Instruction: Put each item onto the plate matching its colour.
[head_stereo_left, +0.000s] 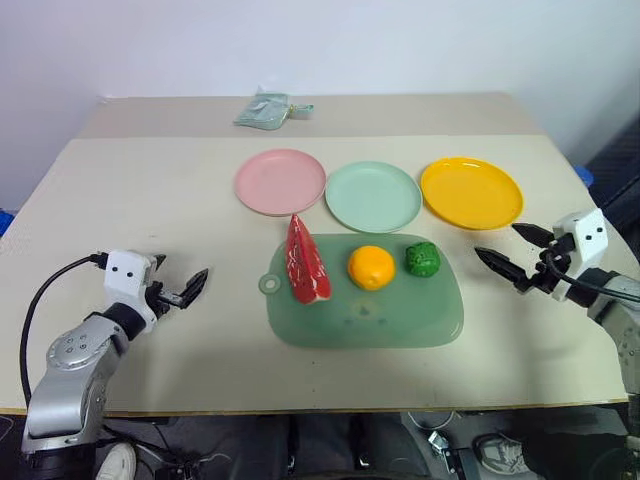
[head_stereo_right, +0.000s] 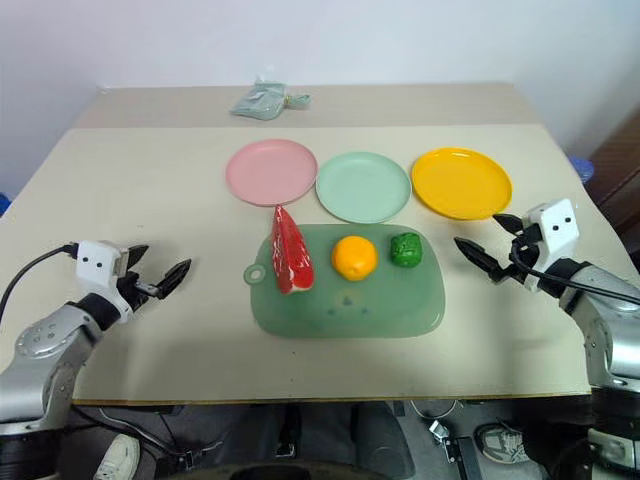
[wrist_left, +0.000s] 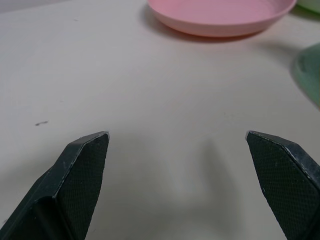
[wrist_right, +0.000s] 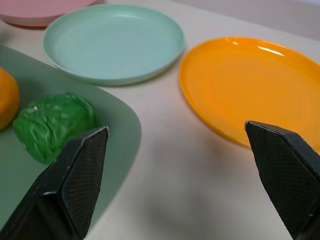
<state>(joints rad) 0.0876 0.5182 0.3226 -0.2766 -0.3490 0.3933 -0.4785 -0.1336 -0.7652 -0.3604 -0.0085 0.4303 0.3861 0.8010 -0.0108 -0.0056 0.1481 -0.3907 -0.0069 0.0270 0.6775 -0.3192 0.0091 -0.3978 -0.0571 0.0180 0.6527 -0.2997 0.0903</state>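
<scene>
We are holding our left hand (head_stereo_left: 180, 285) above the beige surface (head_stereo_left: 140, 190) on the left side, its two black fingers (wrist_left: 82, 170) spread wide with nothing between them. We are holding our right hand (head_stereo_left: 515, 252) on the opposite side in the same way, fingers far apart and empty, aiming in toward the middle of the surface.

Between the two hands the pale green mat (head_stereo_left: 400, 320) is lying flat, and all three foods are sitting on its far half. The red watermelon wedge (head_stereo_left: 305, 262) is standing on edge at the mat's left end; its long axis is running away from us, and its narrow tip is pointing toward the pink plate (head_stereo_left: 280, 181), reaching just past the mat's far edge. The orange (head_stereo_left: 371, 267) is resting in the middle of the mat, just beside the wedge. The dark-green ball (head_stereo_left: 422, 259) is sitting to the right of the orange, near the mat's far right corner and closest to our right hand.

Beyond the mat the three plates are lying in a row, all bare: pink on the left, the mint green plate (head_stereo_left: 373, 196) in the centre, the yellow-orange plate (head_stereo_left: 471, 192) on the right. A small crumpled greenish packet (head_stereo_left: 268, 108) is lying at the far edge of the surface.
</scene>
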